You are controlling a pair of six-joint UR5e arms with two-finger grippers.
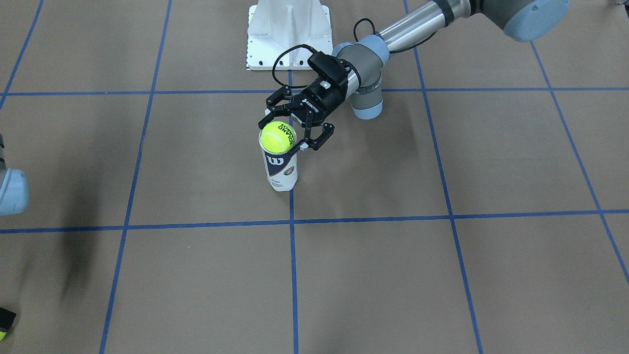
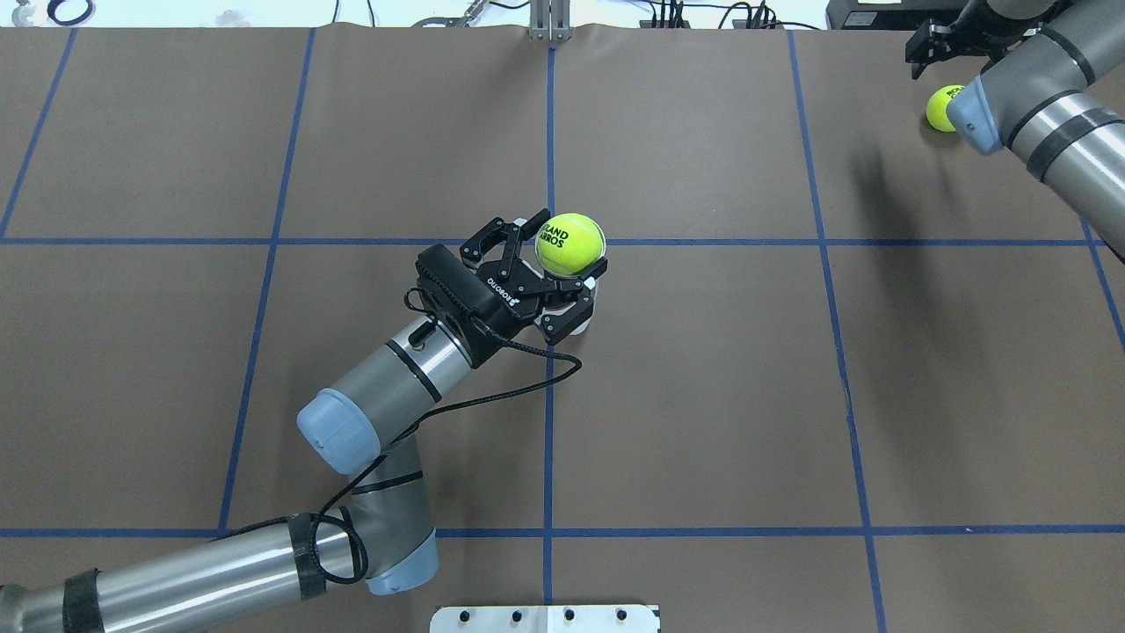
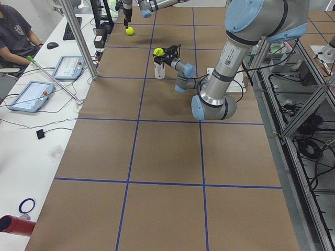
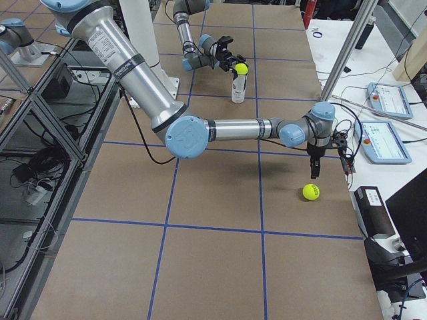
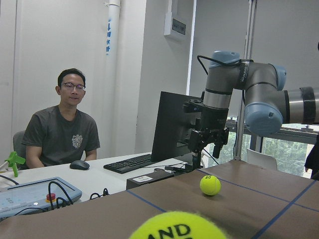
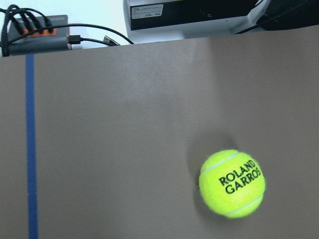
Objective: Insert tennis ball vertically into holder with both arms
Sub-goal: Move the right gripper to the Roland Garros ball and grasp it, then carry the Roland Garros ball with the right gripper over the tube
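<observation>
The holder (image 1: 280,169), a clear can with a navy and white "W" label, stands upright near the table's middle. A yellow tennis ball (image 1: 277,136) sits in its mouth and sticks out above the rim. My left gripper (image 1: 290,129) reaches in level, one finger on each side of the can just under the rim, closed on it. A second tennis ball (image 2: 942,107) lies on the table at the far right. My right gripper (image 5: 205,149) hangs open just above and beside it, points down and holds nothing. The right wrist view shows only that ball (image 6: 232,183).
The white pedestal base (image 1: 287,34) stands at the robot's edge of the table. Blue tape lines (image 2: 549,396) grid the brown surface. Beyond the far edge are a seated operator (image 5: 62,129), tablets (image 3: 32,95), a monitor (image 5: 174,124) and a metal post (image 3: 78,36).
</observation>
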